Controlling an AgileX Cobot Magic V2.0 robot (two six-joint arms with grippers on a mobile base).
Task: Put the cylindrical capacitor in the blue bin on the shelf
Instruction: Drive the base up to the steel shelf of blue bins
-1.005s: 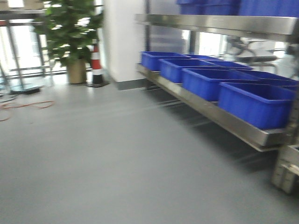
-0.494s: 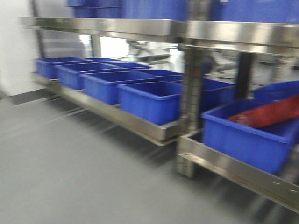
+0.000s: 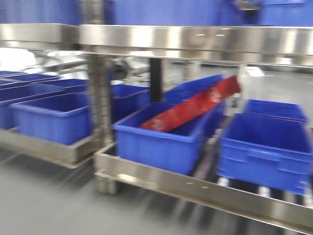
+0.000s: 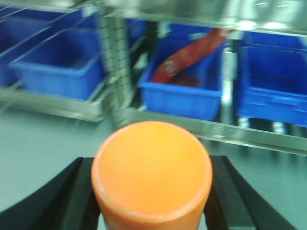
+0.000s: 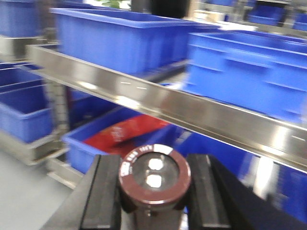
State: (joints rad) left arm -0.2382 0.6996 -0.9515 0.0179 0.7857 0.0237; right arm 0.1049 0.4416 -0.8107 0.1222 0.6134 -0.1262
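Looking back half a second, the shelf (image 3: pixel 195 41) is now seen from farther to the right. Its post (image 3: pixel 100 98), which was right of the middle, is found at the left. The blue bin (image 3: pixel 156 147) with the red bag (image 3: pixel 195 106) has been brought from the right edge to the middle. The plant and the striped cone seen a second ago are gone from the front view.

Two long shiny rails are seen on the shelf, one above and one below. Right of the post, four blue bins can be counted on the lower level, two in front and two behind. Left of the post more bins are lined up, but they are too blurred to be counted. One red bag is seen, leaned up out of its bin.

The left gripper (image 4: pixel 151 203) is pressed onto an orange cylinder (image 4: pixel 151 167), with a black finger on each side. The right gripper (image 5: pixel 153 203) is closed around the capacitor (image 5: pixel 154 175), which is held in front of the shelf and is not in any bin. The capacitor is small and round. A dark brown-red rim with white marks, a grey top and two small white spots in the middle are seen.
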